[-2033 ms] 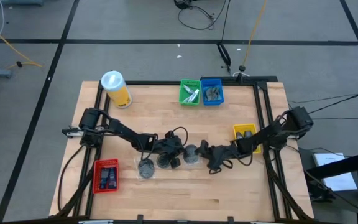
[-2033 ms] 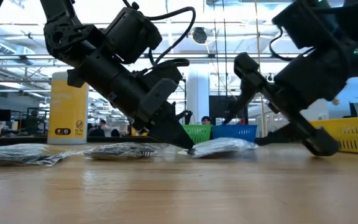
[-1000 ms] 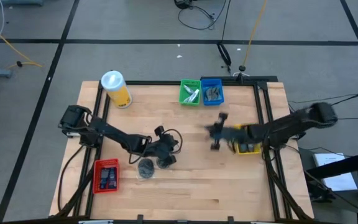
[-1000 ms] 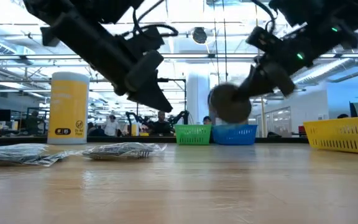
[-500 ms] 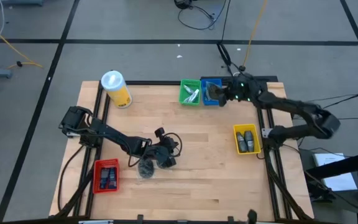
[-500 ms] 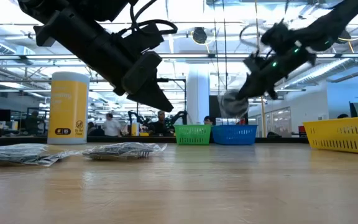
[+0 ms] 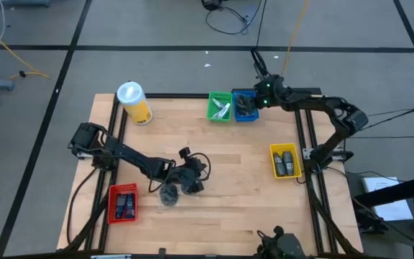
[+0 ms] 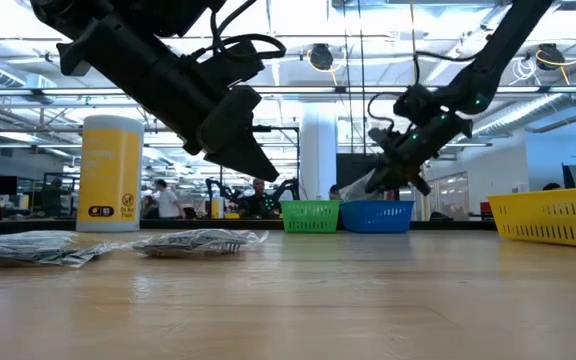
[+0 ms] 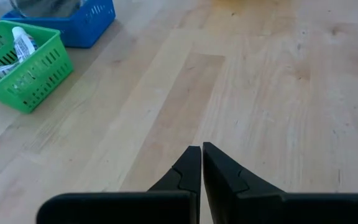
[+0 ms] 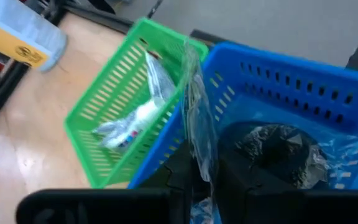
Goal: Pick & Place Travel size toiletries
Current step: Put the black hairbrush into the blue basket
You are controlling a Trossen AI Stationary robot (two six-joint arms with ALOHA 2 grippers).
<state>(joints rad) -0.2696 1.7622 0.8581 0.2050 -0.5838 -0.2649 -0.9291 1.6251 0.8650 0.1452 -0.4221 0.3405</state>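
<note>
While the right gripper (image 7: 254,101) hangs over the blue tray (image 7: 245,106) at the far edge of the table (image 7: 214,216), its fingers pinch the clear wrapper (image 10: 197,134) of a round dark disc (image 10: 272,144). From the right wrist view, that wrapped disc hangs edge-on above the blue tray, with the film held between the pressed fingers. Just beside the blue tray stands the green tray (image 7: 220,106), which holds pale sachets (image 10: 135,115). On the table's right side, the yellow tray (image 7: 284,160) contains two dark oblong bottles (image 7: 284,162). At the near left corner, the red tray (image 7: 122,203) holds dark flat tubes (image 7: 124,206). The left gripper (image 7: 192,180) hovers low over the middle of the table with its jaws pressed together and nothing between them. Next to it, a wrapped dark disc (image 7: 169,194) lies on the wood; the low view shows two crinkled packets (image 8: 200,241) lying there. A yellow canister (image 7: 134,102) with a white lid stands at the far left corner
</note>
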